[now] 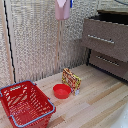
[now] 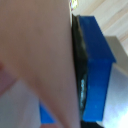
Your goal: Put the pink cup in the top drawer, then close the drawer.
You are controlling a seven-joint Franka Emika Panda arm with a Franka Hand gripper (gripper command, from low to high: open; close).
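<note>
The pink cup is already lifted, hanging high at the exterior view's twelve o'clock. In the wrist view the gripper is clamped on it, a blue fingertip pressed to the cup's wall. The chest of drawers sits at two o'clock, its top drawer pulled open — carrying, setting down and closing seem left.

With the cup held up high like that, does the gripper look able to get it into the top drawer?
Probably yes. The gripper holds the pink cup above the level of the top drawer, which stands open, and nothing shows in the space between them.
</note>
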